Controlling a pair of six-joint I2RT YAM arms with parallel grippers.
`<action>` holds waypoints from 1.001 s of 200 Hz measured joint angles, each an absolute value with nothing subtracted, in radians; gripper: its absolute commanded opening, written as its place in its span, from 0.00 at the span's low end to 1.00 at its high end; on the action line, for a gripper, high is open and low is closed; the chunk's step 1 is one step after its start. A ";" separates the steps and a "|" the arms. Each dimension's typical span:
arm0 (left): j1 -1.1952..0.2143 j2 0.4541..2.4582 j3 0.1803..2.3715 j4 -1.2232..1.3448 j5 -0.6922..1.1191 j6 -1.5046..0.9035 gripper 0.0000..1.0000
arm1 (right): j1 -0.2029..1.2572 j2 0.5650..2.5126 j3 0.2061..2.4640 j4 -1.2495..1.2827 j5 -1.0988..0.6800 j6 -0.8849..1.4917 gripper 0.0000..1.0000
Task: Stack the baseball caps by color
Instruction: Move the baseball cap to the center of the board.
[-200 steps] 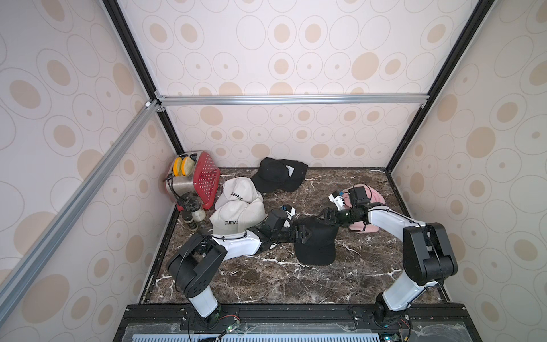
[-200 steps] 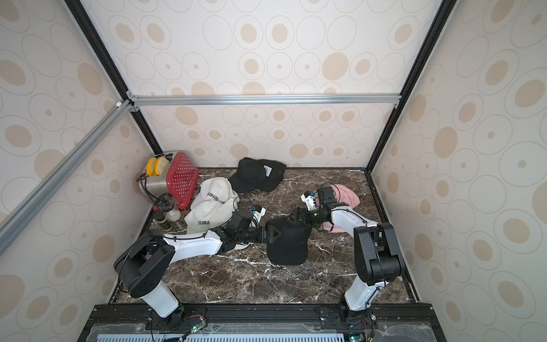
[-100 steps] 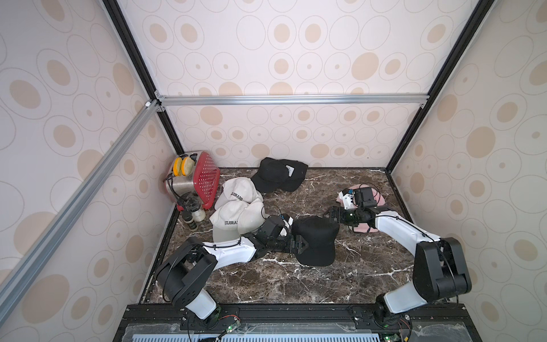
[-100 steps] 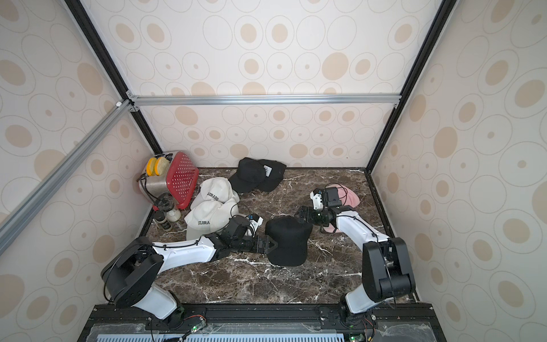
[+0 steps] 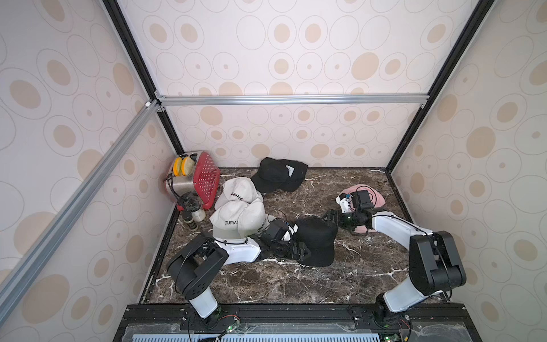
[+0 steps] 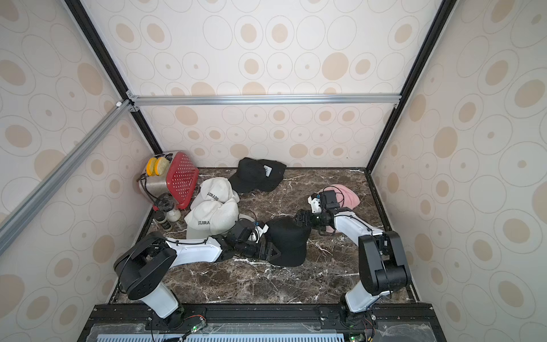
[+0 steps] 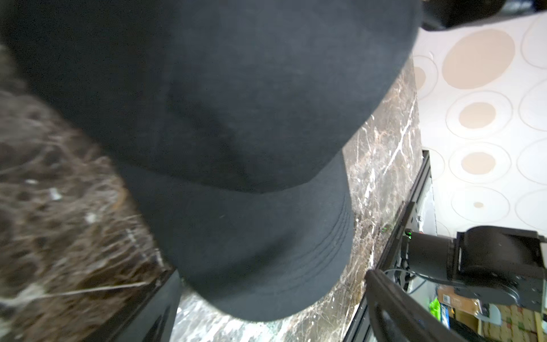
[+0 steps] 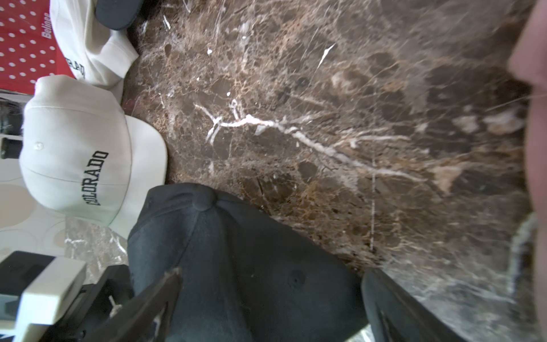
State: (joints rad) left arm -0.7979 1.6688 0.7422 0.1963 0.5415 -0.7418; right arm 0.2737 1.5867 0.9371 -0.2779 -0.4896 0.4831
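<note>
— Since a second ago the left gripper (image 5: 299, 251) has slid along the lone black cap (image 5: 318, 239) toward its brim, and the right arm's elbow sits a little lower. The cap itself lies about where it was. How much room is there?

— The marble tabletop (image 5: 296, 284) is walled on three sides and ends at a black front rail (image 5: 296, 311). Its widest open stretch is the front strip between the two arm bases, the part farthest from the red toaster (image 5: 204, 180).

— And the arms?

— The left arm lies low, its white forearm almost level. Its jaws are spread wide, with the cap's brim between them in the wrist view. The right arm bends at a raised elbow and slopes down to the right gripper (image 5: 333, 217), also spread wide, at the cap's crown. Whether any finger touches fabric I cannot tell.

— Counts?

— Three white caps (image 5: 236, 213) are heaped just beside the toaster. Black makes three: the black pile (image 5: 275, 177) of two by the back wall, near the toaster, one bearing a white patch (image 5: 290, 171), plus the lone one well apart from the toaster, mid-table. The pink caps (image 5: 374, 195) lie farthest from the toaster, by the opposite wall. The right wrist partly hides them, so I cannot tell whether there is one or two. There is one toaster, and two small jars (image 5: 195, 213) stand just beside it.
</note>
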 measured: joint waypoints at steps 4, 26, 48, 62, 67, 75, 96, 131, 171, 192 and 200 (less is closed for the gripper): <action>-0.799 1.671 0.743 0.197 0.547 -0.741 0.99 | 0.274 1.587 0.937 -0.276 -0.496 0.484 1.00; -0.804 1.676 0.745 0.201 0.572 -0.741 0.99 | 0.276 1.587 0.935 -0.263 -0.525 0.489 1.00; -0.812 1.676 0.745 0.200 0.581 -0.741 0.99 | 0.276 1.587 0.923 -0.252 -0.538 0.495 1.00; -0.814 1.676 0.745 0.199 0.579 -0.741 0.99 | 0.278 1.586 0.909 -0.248 -0.537 0.500 1.00; -0.815 1.675 0.745 0.198 0.578 -0.741 0.99 | 0.278 1.585 0.904 -0.247 -0.536 0.502 1.00; -0.815 1.674 0.745 0.196 0.576 -0.740 0.99 | 0.278 1.582 0.894 -0.246 -0.532 0.506 1.00; -0.815 1.668 0.744 0.184 0.569 -0.740 0.99 | 0.279 1.568 0.875 -0.248 -0.523 0.516 1.00; -0.815 1.637 0.740 0.150 0.559 -0.740 0.99 | 0.279 1.556 0.874 -0.247 -0.522 0.524 1.00; -0.816 1.618 0.737 0.131 0.550 -0.735 0.99 | 0.287 1.556 0.874 -0.232 -0.544 0.546 1.00; -0.816 1.618 0.737 0.113 0.539 -0.733 0.99 | 0.303 1.565 0.881 -0.223 -0.550 0.554 1.00; -0.816 1.618 0.737 0.109 0.532 -0.732 0.99 | 0.310 1.573 0.887 -0.220 -0.551 0.558 1.00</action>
